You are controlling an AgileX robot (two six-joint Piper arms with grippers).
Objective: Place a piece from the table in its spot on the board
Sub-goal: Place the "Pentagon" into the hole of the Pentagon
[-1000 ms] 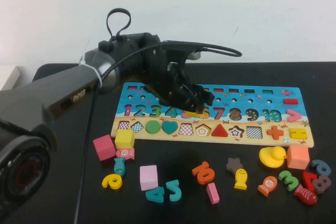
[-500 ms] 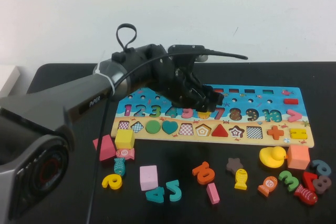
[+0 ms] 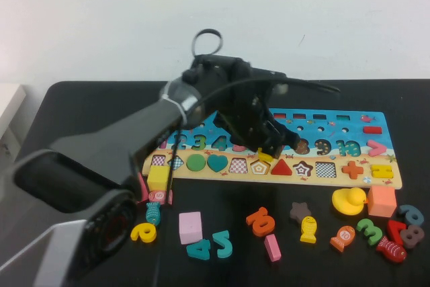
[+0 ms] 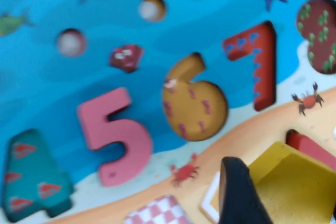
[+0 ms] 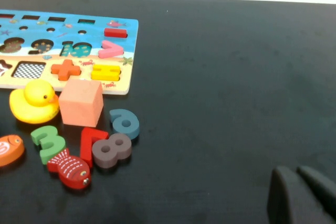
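My left gripper point(image 3: 268, 151) hangs over the sandy strip of the board point(image 3: 349, 156), shut on the piece point(image 3: 265, 157), a small flat yellow pentagon. In the left wrist view the piece point(image 4: 294, 187) sits tilted between the jaws, with one black finger point(image 4: 239, 195) against its side. It hovers just above the white-edged pentagon slot point(image 4: 209, 203), next to the red triangle point(image 3: 281, 167). My right gripper point(image 5: 295, 172) hangs well above the bare black table point(image 5: 236, 77), right of the board point(image 5: 126, 24), its fingers together with nothing between them. It does not show in the high view.
Loose pieces lie in front of the board: a yellow cube point(image 3: 159, 177), a pink cube point(image 3: 190, 226), a yellow duck point(image 3: 349, 200), an orange cube point(image 3: 381, 201), and several numbers and fish. The left arm reaches across the board's left half.
The left arm has swung right and toward the near strip with the yellow piece, from above numbers 5 and 6 to over the pentagon slot.
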